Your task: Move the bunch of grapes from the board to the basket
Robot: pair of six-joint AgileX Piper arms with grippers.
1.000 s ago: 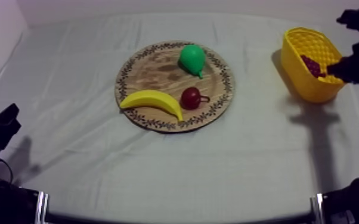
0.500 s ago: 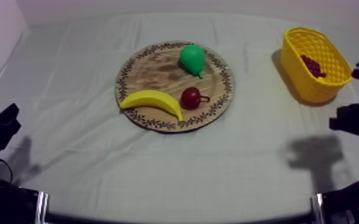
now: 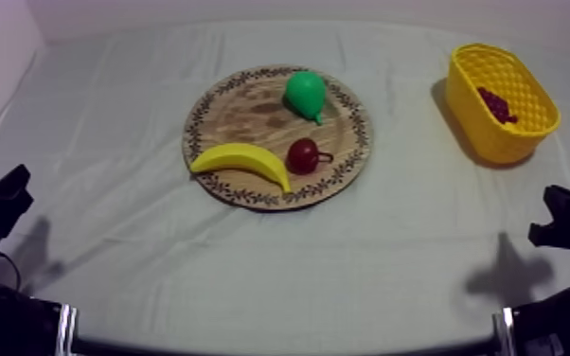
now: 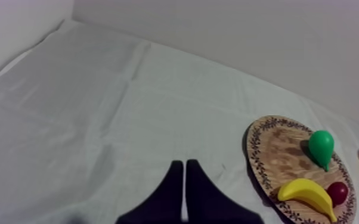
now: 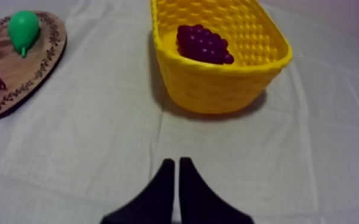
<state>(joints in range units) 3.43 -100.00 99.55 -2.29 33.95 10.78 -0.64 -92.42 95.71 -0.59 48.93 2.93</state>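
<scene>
The purple bunch of grapes [image 3: 496,104] lies inside the yellow basket [image 3: 471,115] at the table's far right. Seen from the right wrist, the grapes [image 5: 203,44] rest at the basket's [image 5: 217,88] near-left side. My right gripper [image 3: 546,216] sits low at the right edge, well short of the basket; its fingers [image 5: 176,168] lie together as a narrow wedge, holding nothing. At the lower left rests my left gripper [image 3: 9,189], and its fingers [image 4: 183,171] are likewise shut on nothing.
The round wooden board [image 3: 241,109] in the middle carries a green pear [image 3: 305,93], a banana [image 3: 241,161] and a small red fruit [image 3: 302,155]. From the left wrist, the board [image 4: 283,143] lies off beyond the fingers.
My right arm has drawn back from over the basket toward the table's lower right edge. The grapes stay in the basket. The left arm has not moved.
</scene>
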